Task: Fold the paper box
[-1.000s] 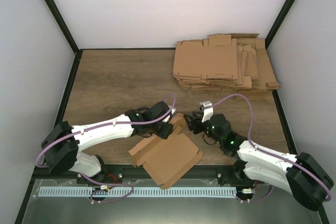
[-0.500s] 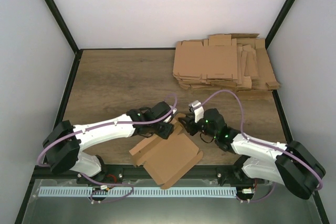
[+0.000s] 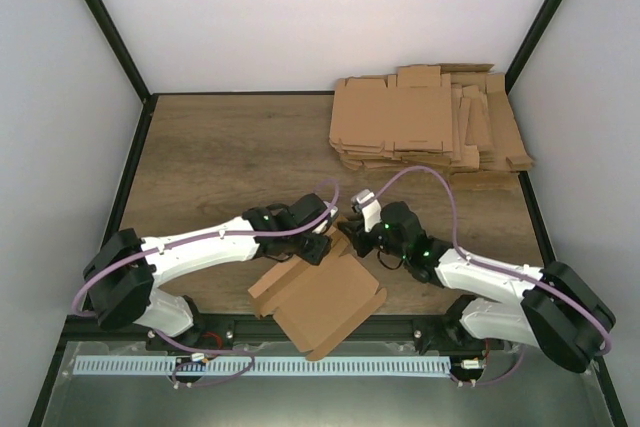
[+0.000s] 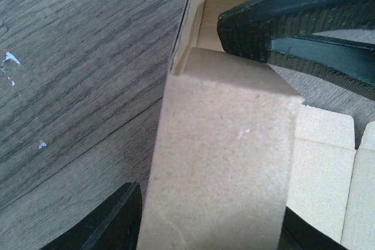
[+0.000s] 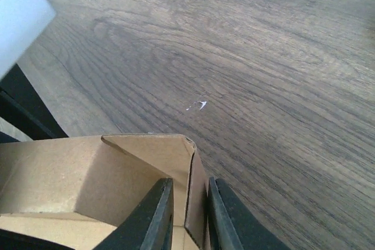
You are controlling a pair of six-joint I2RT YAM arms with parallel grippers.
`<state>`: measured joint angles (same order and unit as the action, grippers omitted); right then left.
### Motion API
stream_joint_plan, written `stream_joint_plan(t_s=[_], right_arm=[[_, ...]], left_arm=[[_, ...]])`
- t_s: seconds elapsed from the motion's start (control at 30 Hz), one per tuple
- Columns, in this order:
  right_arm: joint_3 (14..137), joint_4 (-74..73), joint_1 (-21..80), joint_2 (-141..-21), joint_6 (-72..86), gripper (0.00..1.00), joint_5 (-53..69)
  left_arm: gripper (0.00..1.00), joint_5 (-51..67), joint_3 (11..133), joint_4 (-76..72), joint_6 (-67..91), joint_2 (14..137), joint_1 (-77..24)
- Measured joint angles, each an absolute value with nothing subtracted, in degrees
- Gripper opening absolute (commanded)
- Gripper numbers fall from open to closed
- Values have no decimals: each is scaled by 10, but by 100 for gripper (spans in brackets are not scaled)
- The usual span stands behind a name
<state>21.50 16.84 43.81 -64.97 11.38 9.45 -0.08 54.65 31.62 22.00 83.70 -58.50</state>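
The paper box [image 3: 320, 302] is one brown sheet, partly folded, lying at the table's near edge between my two arms. Its far corner is raised. My left gripper [image 3: 318, 245] is at that corner, part open, with a wide upright flap [image 4: 228, 144] between its jaws. My right gripper [image 3: 350, 237] comes in from the other side. Its jaws are narrowed onto the thin side wall [image 5: 198, 191] at the folded corner, one finger inside the box and one outside. The right gripper's fingers [image 4: 304, 27] show just beyond the flap in the left wrist view.
A pile of flat brown cardboard blanks [image 3: 430, 132] lies at the back right of the wooden table [image 3: 220, 157]. White walls and black frame posts enclose the table. The box overhangs the near edge [image 3: 330, 332] by the arm bases.
My right arm has moved left toward the box's raised corner and its jaws have narrowed around the side wall. The left arm and the box have stayed put.
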Motion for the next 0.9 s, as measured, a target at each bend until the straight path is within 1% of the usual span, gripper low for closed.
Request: stream_joint_plan(t_s=[0.23, 0.33, 0.9], right_arm=[[229, 151, 453, -658, 114, 5, 53], [232, 143, 458, -658, 115, 1, 39], [270, 66, 491, -658, 206, 1, -22]], left_arm=[[49, -5, 549, 319, 219, 839, -585], [49, -7, 549, 320, 219, 839, -585], [48, -17, 558, 328, 227, 849, -587]])
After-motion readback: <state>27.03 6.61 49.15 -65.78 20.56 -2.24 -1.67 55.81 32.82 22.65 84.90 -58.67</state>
